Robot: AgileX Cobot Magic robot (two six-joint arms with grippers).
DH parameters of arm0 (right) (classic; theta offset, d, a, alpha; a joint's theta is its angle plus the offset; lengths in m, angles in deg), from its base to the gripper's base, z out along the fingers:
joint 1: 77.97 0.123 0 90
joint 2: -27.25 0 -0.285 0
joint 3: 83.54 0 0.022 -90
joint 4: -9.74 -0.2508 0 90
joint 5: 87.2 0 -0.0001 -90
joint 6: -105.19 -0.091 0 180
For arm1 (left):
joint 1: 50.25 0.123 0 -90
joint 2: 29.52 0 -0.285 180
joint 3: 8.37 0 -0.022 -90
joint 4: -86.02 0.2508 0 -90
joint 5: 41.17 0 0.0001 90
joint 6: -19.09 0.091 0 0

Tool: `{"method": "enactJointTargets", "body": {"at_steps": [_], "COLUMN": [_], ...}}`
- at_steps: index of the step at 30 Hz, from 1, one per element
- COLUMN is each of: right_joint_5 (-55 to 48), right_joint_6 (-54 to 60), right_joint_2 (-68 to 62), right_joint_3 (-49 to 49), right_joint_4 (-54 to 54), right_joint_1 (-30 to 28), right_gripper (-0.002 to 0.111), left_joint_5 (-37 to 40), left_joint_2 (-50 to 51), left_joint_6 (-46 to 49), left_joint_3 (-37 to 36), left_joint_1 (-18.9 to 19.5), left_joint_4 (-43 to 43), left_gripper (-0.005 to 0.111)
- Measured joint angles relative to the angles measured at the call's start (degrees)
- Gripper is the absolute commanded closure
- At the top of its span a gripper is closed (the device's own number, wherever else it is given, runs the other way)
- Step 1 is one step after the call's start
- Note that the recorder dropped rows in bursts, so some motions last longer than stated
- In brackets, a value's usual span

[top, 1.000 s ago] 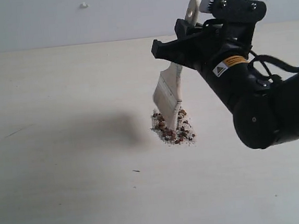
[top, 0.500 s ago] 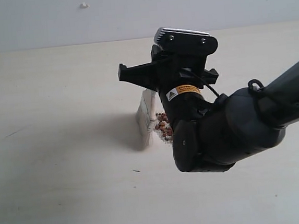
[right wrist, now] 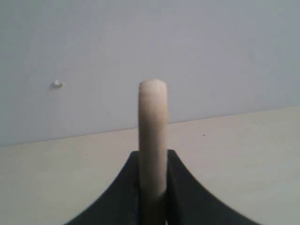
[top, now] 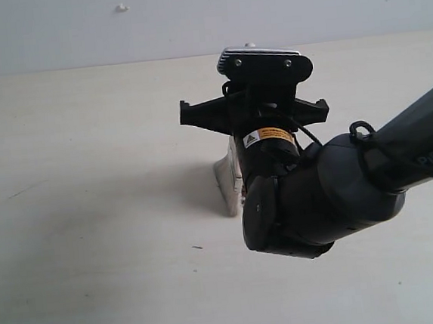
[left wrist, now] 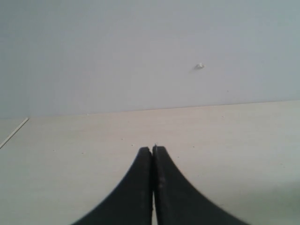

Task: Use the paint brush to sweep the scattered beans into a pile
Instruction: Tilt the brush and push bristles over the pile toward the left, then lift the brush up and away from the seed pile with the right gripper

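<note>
Right wrist view, paint brush [right wrist: 153,117], pale rounded handle, in right tool [right wrist: 153,157]

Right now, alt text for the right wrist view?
A pale wooden paint brush handle stands clamped between the right gripper's black fingers. Behind lie a pale wooden table and a grey wall with one small white speck.

The pile is hidden, the arm [top: 319,206] covers it; below the right gripper [right wrist: 153,155] the paint brush [top: 228,185] shows just a bristle sliver; bristles out of the wrist view.
</note>
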State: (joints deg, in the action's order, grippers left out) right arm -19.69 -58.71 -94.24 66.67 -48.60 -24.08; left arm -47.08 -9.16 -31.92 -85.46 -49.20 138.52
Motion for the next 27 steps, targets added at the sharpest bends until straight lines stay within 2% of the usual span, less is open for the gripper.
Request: {"method": "enactJointTargets", "body": {"at_steps": [6,20,22,25,27], "right_joint_5": [0.5,0.4,-2.0,-10.9,-17.8], "right_joint_6": [0.8,-2.2,-2.2,-0.9,0.9], "right_joint_2": [0.0,4.4,6.4,10.4,13.3], "right_joint_3": [0.0,0.0,0.0,0.0,0.0], "right_joint_4": [-0.1,8.6,12.4,19.2,27.9], "right_joint_1": [0.0,-0.1,-1.5,-6.0,-10.1], "right_gripper": [0.108,0.108,0.108,0.108,0.108], "left_joint_5": [0.0,0.0,0.0,0.0,0.0], "left_joint_2": [0.0,0.0,0.0,0.0,0.0], "left_joint_6": [0.0,0.0,0.0,0.0,0.0], "left_joint_3": [0.0,0.0,0.0,0.0,0.0], "left_joint_1": [0.0,0.0,0.0,0.0,0.0], "left_joint_4": [0.0,0.0,0.0,0.0,0.0], "left_gripper": [0.107,0.107,0.107,0.107,0.107]}}
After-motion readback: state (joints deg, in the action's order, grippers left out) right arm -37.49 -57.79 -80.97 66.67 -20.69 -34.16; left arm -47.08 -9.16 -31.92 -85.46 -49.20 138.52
